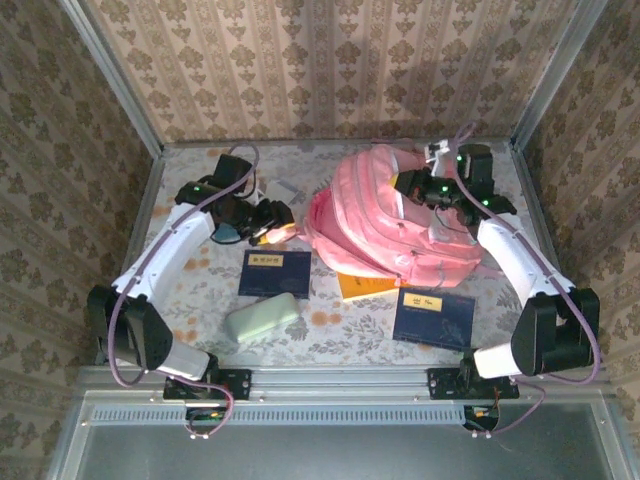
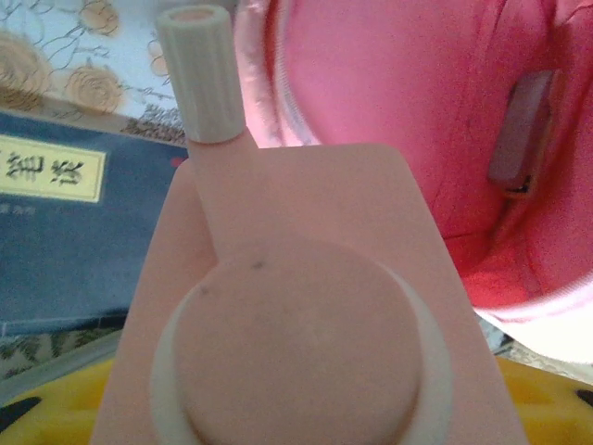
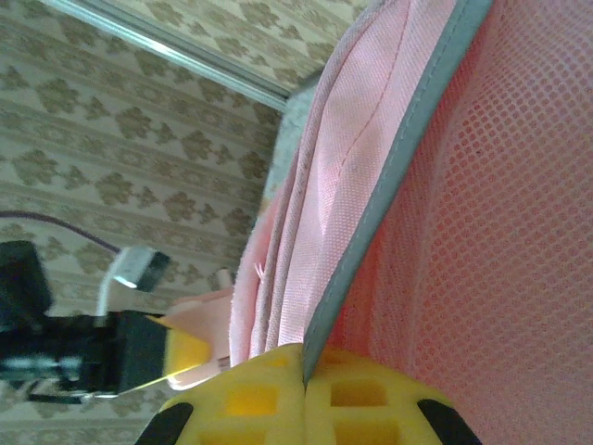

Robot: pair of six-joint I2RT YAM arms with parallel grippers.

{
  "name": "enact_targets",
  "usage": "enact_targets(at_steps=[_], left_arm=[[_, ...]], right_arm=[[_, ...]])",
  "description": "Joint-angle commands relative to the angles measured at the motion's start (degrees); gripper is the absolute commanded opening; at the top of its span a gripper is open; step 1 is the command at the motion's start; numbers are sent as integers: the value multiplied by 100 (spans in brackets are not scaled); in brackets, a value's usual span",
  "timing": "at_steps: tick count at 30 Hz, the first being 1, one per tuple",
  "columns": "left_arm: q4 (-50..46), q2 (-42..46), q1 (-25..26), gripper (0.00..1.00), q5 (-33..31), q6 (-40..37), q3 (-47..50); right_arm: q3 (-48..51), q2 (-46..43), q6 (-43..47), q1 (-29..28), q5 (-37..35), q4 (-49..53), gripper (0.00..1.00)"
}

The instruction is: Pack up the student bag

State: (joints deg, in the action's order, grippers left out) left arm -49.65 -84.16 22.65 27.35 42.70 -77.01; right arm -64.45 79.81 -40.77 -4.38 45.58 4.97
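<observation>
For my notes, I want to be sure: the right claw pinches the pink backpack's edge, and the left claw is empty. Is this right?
Not quite. The left claw is not empty: the left wrist view shows it holding a pink crank pencil sharpener. The right claw does pinch the edge of the pink backpack.

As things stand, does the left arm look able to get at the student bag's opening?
Probably yes. The left gripper, holding a pink object with a white crank, sits right beside the student bag, whose mouth seems to face it. The right gripper pinches the bag's edge, and nothing lies between.
</observation>
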Motion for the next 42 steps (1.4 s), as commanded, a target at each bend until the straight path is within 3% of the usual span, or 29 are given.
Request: enact_targets(at_steps=[1, 7, 16, 20, 26, 31, 39, 42], left_arm=[[579, -166, -42, 58, 439, -127, -250], [1589, -514, -41, 59, 896, 208, -216], [3499, -1253, 137, 61, 1949, 584, -531], [5080, -1763, 317, 61, 2241, 1481, -233], [7413, -2574, 1015, 61, 2230, 2955, 65], [7854, -3179, 1571, 61, 2048, 3269, -393], [8915, -4010, 1925, 63, 1503, 4268, -615], [8615, -4390, 2119, 63, 1609, 4235, -1273]], right_arm=[[-614, -451, -357, 179, 996, -686, 0], [-725, -137, -1141, 341, 1827, -1585, 0], [-637, -124, -1306, 339, 1919, -1944, 0], [-517, -94, -1636, 342, 1867, -2365, 0], [-508, -53, -1847, 350, 1771, -2581, 0], [-499, 109, -2156, 346, 1717, -2933, 0], [-464, 223, -2544, 325, 1610, -3354, 0], [-464, 279, -2627, 260, 1618, -3468, 0]])
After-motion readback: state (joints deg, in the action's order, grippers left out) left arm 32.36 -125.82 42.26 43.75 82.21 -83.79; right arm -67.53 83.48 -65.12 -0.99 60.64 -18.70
